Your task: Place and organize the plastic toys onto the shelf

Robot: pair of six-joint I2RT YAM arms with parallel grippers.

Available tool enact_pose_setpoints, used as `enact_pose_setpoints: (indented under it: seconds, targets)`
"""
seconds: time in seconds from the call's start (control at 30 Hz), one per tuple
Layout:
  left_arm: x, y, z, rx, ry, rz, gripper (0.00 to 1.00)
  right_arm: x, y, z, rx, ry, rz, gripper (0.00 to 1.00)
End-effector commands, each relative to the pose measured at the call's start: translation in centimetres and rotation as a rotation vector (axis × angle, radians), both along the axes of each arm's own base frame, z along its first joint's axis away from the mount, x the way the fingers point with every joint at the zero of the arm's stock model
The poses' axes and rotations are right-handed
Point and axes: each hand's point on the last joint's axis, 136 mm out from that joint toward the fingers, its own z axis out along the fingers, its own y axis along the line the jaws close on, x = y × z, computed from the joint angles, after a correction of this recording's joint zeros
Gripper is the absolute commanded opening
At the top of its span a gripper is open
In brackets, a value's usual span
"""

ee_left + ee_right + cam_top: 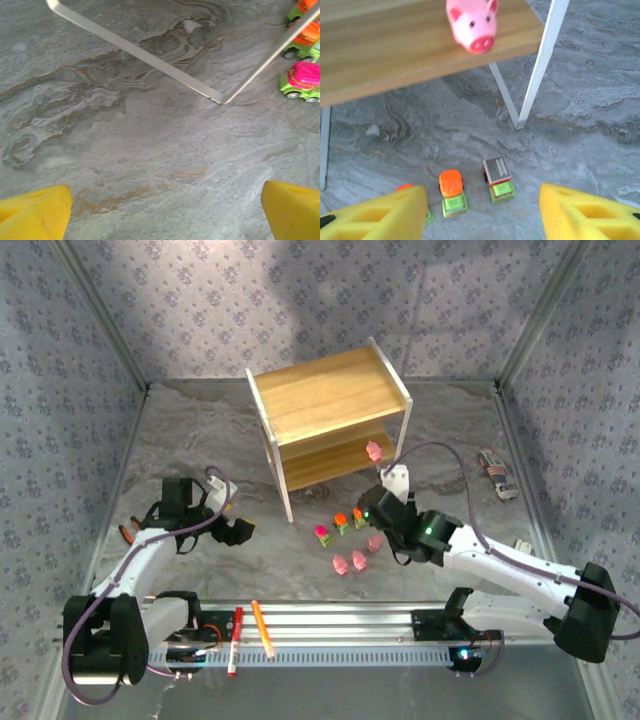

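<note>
My right pincer (pixel 482 215) hangs partly open, holding nothing. The orange truck (pixel 453 192) and grey truck (pixel 498 180) lie just ahead on the tabletop (pixel 580 130), lengthwise toward the shelf (pixel 380 65), where one pig (pixel 472 25) stands.

No writing, number or brand could be read anywhere in the views. The red pen (pixel 234 640) by the front rail perhaps carried print along its barrel, but it was too small to tell. The lines on the top of the grey-topped truck (pixel 497 172) were plain ribs, not letters.
</note>
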Motion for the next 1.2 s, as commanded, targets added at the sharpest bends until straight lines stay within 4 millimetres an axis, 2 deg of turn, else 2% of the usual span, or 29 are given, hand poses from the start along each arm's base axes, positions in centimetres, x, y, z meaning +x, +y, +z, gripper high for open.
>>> enact_pose_setpoints:
  seconds: [0.0,0.27,0.47,0.63,0.8,0.93,1.17]
  targets:
    - [-1.4,-1.4,0.5,-0.041,-0.008,-0.083,0.97,-1.3,-1.5,-0.8,-0.011,-0.022,-0.078,0.63]
    - [-3.0,-4.1,0.6,-0.024,-0.01,-0.184,0.99,-4.6,-1.4,-4.7,-0.004,0.061,-0.089,0.62]
    - [-3.3,-4.7,0.5,0.008,-0.017,-0.194,1.0,-6.1,-0.5,-7.3,0.009,0.094,-0.108,0.61]
    - [-2.9,-4.6,0.5,0.031,-0.042,-0.175,1.0,-6.5,0.2,-9.4,0.023,0.134,-0.129,0.6]
    - [-2.4,-4.5,0.4,0.058,-0.051,-0.145,1.0,-6.5,0.5,-9.8,0.032,0.14,-0.136,0.59]
    - [-2.1,-4.6,1.1,0.052,-0.042,-0.127,1.0,-6.6,0.2,-10.0,0.024,0.143,-0.136,0.59]
    - [-1.8,-4.8,1.4,0.086,-0.05,-0.093,1.0,-6.5,1.2,-10.8,0.047,0.162,-0.131,0.58]
